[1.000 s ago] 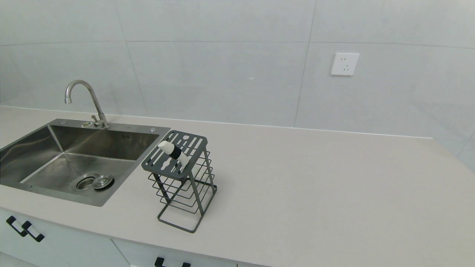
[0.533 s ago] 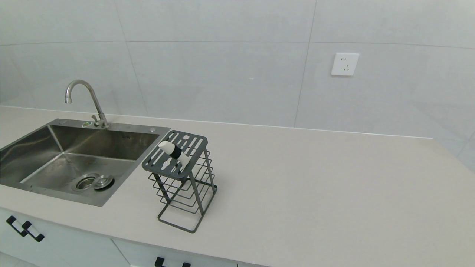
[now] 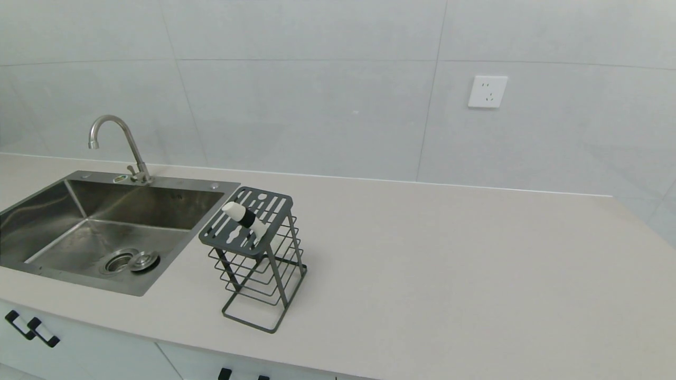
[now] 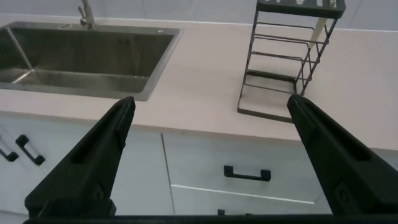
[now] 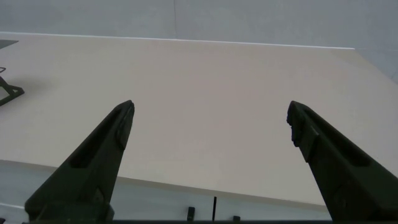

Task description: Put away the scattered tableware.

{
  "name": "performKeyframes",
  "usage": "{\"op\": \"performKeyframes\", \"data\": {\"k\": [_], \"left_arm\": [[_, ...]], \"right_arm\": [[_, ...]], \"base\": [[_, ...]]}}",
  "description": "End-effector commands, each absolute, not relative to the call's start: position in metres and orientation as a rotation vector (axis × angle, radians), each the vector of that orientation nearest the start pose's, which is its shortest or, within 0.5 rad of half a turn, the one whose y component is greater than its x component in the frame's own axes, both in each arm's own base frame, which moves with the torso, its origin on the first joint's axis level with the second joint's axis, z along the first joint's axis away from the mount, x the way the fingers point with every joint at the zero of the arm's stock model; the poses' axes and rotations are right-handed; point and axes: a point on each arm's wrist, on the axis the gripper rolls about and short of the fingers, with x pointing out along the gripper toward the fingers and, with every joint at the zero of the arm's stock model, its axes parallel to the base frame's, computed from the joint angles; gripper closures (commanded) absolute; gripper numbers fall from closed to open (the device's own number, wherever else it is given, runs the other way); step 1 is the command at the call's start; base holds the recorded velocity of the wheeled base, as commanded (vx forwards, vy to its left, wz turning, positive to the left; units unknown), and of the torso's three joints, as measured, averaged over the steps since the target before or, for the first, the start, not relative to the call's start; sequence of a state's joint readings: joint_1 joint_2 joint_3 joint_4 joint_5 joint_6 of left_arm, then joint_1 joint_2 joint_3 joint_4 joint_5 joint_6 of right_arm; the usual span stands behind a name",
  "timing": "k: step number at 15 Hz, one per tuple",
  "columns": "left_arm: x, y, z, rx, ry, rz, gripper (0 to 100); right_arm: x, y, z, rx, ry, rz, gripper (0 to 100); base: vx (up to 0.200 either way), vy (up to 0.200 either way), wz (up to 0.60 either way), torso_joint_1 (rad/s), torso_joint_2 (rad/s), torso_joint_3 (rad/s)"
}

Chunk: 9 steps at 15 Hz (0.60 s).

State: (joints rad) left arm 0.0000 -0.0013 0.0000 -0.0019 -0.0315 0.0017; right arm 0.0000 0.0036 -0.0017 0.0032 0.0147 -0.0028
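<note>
From the head view, a dark wire rack [image 3: 253, 258] stood on the pale counter [image 3: 449, 253], just beside the right end of the steel sink [image 3: 158, 203]. A utensil with a white handle and a black band [image 3: 244, 217] sat tilted in a slot of the rack's top plate. The curved tap [image 3: 132, 148] rose at the back of the sink, and a white socket [image 3: 487, 91] sat on the grey tiled wall.

The left wrist view looked from lower down. The left gripper [image 4: 211, 102] hung in front of the counter edge with its fingers wide apart and holding nothing. Past it were the rack [image 4: 289, 62], the sink [image 4: 81, 56] and a black drawer handle [image 4: 247, 174] on the white cabinet front.

In the right wrist view, the right gripper [image 5: 210, 109] was also spread wide and held nothing, over bare counter [image 5: 205, 81] well to the right of the rack.
</note>
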Motion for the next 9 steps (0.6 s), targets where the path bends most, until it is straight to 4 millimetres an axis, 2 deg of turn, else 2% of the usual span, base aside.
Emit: {"op": "performKeyframes", "data": {"k": [1,5,9], "left_arm": [[-0.0228,-0.0007,0.0756,0.002,-0.002,-0.032,0],[-0.0228,-0.0007,0.0756,0.002,-0.002,-0.031,0],[-0.0228,-0.0007,0.0756,0.002,-0.002,-0.031,0]], "right_arm": [[-0.0226,0.0003,0.0757,-0.003,0.006,0.015,0],[-0.0226,0.0003,0.0757,-0.003,0.006,0.015,0],[-0.0226,0.0003,0.0757,-0.003,0.006,0.015,0]], "base": [[0.0,0.0,-0.6,0.002,0.0,-0.002],[0.0,0.0,-0.6,0.008,0.0,0.002],[0.0,0.0,0.0,0.0,0.0,0.0]]}}
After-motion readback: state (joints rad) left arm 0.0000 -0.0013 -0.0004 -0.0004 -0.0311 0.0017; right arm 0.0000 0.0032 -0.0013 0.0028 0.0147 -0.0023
